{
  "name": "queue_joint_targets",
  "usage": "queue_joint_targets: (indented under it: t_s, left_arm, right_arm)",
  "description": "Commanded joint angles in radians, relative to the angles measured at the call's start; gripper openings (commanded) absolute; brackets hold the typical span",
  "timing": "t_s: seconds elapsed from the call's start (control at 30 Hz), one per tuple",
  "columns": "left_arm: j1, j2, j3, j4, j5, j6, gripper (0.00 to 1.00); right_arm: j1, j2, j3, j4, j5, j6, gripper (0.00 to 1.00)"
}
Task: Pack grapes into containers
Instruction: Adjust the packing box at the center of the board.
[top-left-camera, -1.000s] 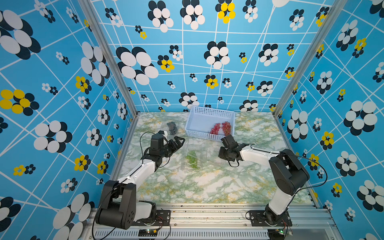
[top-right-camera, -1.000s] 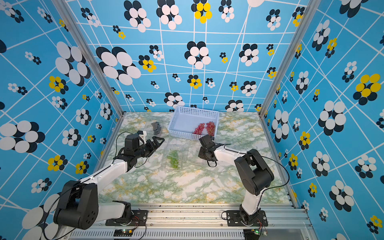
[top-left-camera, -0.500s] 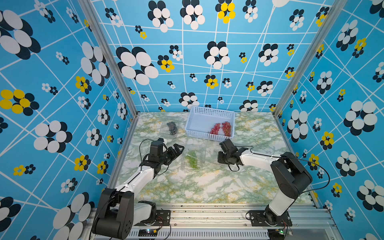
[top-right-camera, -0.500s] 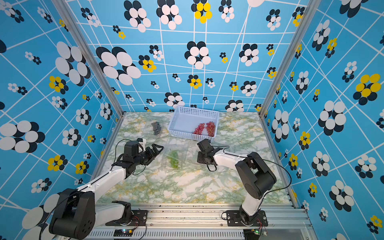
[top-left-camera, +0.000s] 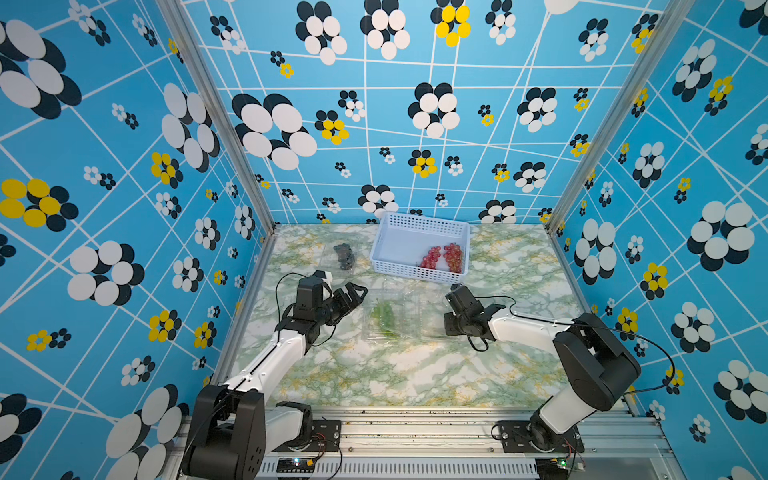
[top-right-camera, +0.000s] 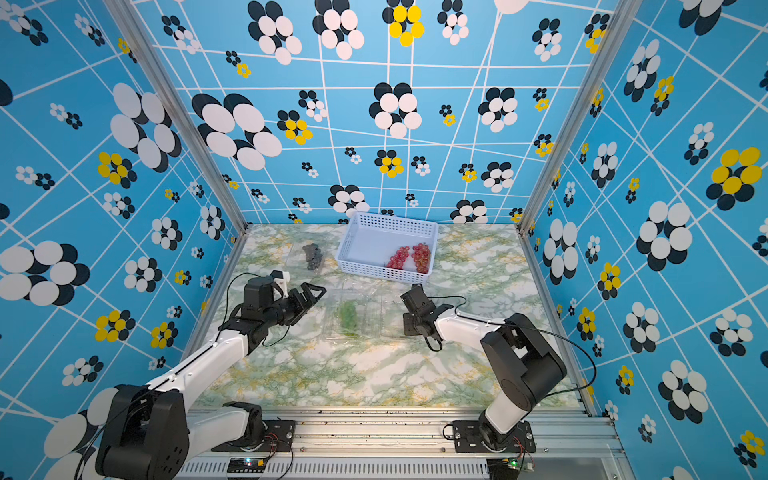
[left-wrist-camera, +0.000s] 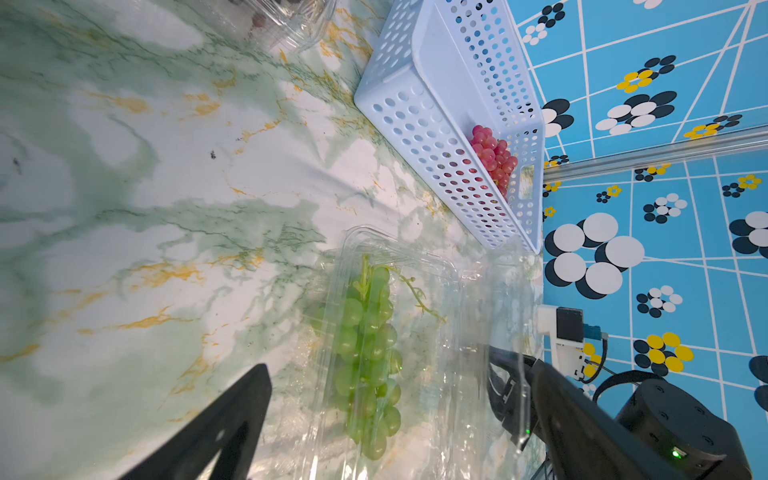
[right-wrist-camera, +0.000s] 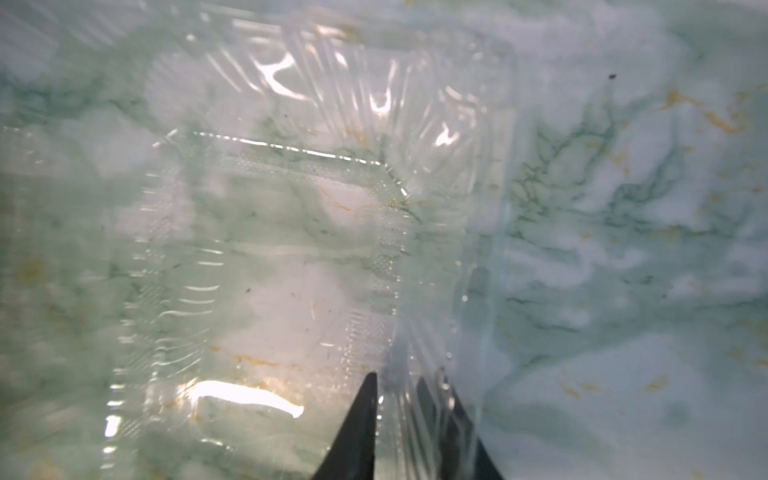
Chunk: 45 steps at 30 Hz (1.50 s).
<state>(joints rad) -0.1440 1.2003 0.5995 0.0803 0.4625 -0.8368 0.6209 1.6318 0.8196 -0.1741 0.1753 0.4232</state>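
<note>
Light green grape bunch (left-wrist-camera: 365, 353) lies in the open clear plastic clamshell container (left-wrist-camera: 399, 245), right pincer (right-wrist-camera: 395, 382) slightly open at its lid rim (left pincer (top-left-camera: 353, 296) gapes alongside); marbled tabletop (top-left-camera: 395, 374) stretches wide in front.

Green bunch (top-left-camera: 384, 316) in open clear clamshell (top-left-camera: 411, 318), centre; dark bunch (top-left-camera: 345, 254) in far-left clamshell (top-left-camera: 330, 249); two red bunches (top-left-camera: 453, 255) in far basket (top-left-camera: 415, 219).
</note>
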Motion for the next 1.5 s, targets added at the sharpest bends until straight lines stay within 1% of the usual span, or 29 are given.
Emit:
queue_joint_targets:
  t_s: [0.0,0.1,0.17,0.23,0.3,0.47,0.73,0.9,1.03,1.1,1.2,1.27,1.47]
  left_arm:
    - [0.007,0.001,0.038,-0.017,0.020,0.022,0.99]
    - [0.006,-0.004,0.050,-0.030,0.024,0.029,1.00]
    - [0.007,-0.013,0.060,-0.049,0.020,0.043,1.00]
    - [0.005,-0.021,0.070,-0.071,0.013,0.058,1.00]
    - [0.005,-0.028,0.079,-0.081,0.010,0.069,1.00]
    - [0.000,-0.043,0.099,-0.113,-0.005,0.095,1.00]
    - [-0.008,-0.035,0.125,-0.133,-0.009,0.123,1.00]
    - [-0.018,-0.026,0.170,-0.158,-0.001,0.134,1.00]
    - [-0.031,-0.012,0.244,-0.216,0.011,0.144,1.00]
    - [-0.044,0.000,0.289,-0.246,0.014,0.152,1.00]
    - [-0.074,0.040,0.377,-0.298,0.014,0.200,1.00]
    - [-0.100,0.073,0.435,-0.323,0.002,0.240,1.00]
    - [-0.158,0.185,0.545,-0.320,-0.004,0.339,1.00]
  right_arm:
    - [0.002,-0.043,-0.018,0.014,0.016,-0.061,0.32]
    - [0.001,-0.069,-0.025,0.013,0.045,-0.073,0.40]
    - [0.001,-0.088,-0.029,0.013,0.058,-0.071,0.48]
    - [0.000,-0.099,-0.025,0.010,0.061,-0.069,0.54]
    - [0.000,-0.109,-0.022,0.006,0.066,-0.064,0.63]
    - [-0.009,-0.139,-0.019,0.000,0.065,-0.056,0.81]
    - [-0.047,-0.213,-0.014,-0.033,0.068,-0.040,0.99]
    - [-0.115,-0.261,0.035,-0.101,0.059,0.010,0.99]
    - [-0.177,-0.250,0.183,-0.251,0.071,0.063,0.99]
    - [-0.194,-0.229,0.271,-0.306,0.047,0.065,0.99]
    - [-0.211,-0.152,0.436,-0.387,-0.009,0.058,0.99]
    - [-0.216,-0.070,0.557,-0.436,-0.039,0.047,0.99]
    - [-0.219,0.193,0.851,-0.509,-0.110,0.052,0.99]
